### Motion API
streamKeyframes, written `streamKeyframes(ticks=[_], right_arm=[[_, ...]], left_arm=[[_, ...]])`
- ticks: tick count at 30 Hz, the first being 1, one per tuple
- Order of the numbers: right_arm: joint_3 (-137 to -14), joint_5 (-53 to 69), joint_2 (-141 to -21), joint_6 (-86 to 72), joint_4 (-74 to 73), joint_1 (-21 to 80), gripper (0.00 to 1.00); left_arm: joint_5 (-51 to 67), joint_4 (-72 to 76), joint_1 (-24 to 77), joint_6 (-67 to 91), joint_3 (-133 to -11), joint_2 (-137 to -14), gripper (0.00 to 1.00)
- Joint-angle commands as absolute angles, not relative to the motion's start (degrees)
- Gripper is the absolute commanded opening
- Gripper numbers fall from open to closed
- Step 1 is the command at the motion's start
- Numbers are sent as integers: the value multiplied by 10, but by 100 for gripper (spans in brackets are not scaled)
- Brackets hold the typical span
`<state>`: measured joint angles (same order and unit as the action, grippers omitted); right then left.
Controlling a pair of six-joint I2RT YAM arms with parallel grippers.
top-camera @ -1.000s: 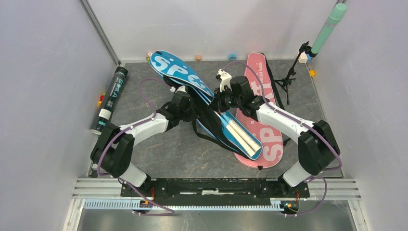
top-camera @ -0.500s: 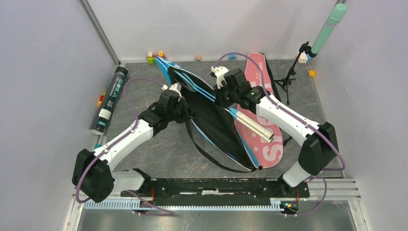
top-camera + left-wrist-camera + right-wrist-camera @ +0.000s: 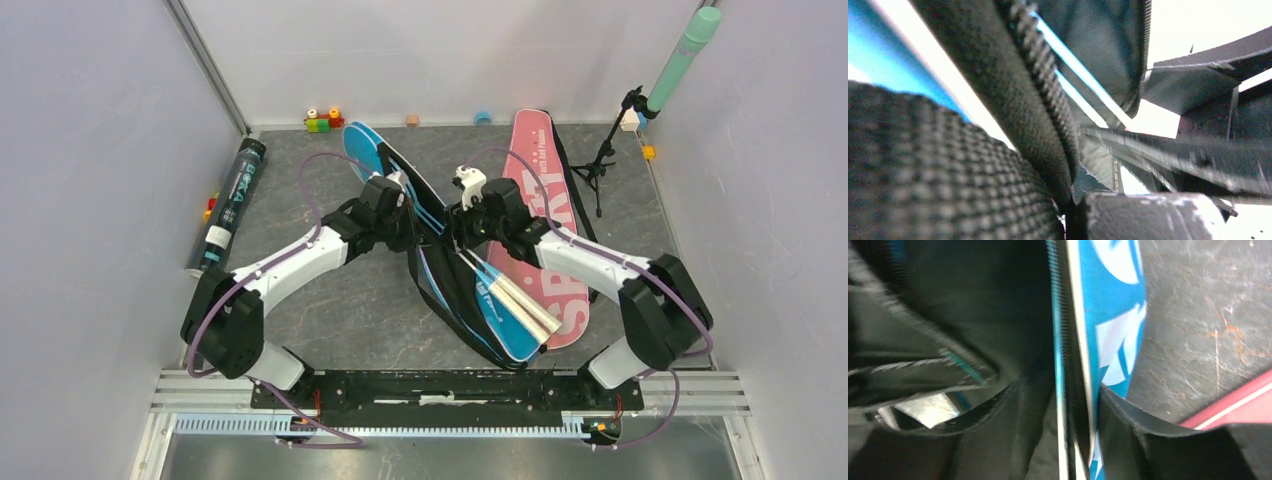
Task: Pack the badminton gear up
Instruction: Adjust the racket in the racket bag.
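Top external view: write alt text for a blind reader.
At centre, the left gripper is clamped on a blue racket bag and the right gripper sits at its rim; white racket handles poke from its near end. A pink bag lies flat to its right, a dark tube far left.

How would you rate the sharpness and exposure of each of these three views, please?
Top external: evenly lit and sharp, the blue racket bag crisp. Left wrist: bag fabric too close, soft, with the background blown out white and streaky blur lower right. Right wrist: dark left half smeared, zip edge and table sharper.
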<state>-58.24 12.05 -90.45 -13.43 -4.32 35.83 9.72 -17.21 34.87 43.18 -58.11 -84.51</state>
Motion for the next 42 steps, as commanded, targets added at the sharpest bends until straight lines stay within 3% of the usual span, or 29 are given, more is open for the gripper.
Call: streamKeyframes(ticks=[1,4,8,19,22,26,32,36,39,42], right_arm=[[-518,226,-794,-114,196,356,69],[-493,236,-746,-87,197,346,84],[-476,266,-697,-67,119,316,91],[-336,190,-522,-59,-76,302,90],[-311,234,-507,-52,-135,302,89],[-311,202,-496,-28,-222,302,89],[-286,201,-528,6,-234,302,85],[-285,249,-588,25,-238,301,65],[-315,278,-613,24,-260,301,27],[-365,267,-614,3,-298,302,7]], left_arm=[[106,-175,353,389,-633,-854,2],[100,-197,353,373,-649,-859,2],[81,-214,353,360,-657,-865,2],[110,-192,353,315,-628,-860,2],[106,-186,353,314,-618,-853,2],[112,-176,353,305,-604,-839,2],[129,-165,352,289,-586,-825,2],[113,-174,353,282,-589,-821,2],[94,-179,353,286,-593,-826,2],[66,-184,353,300,-597,-832,2]])
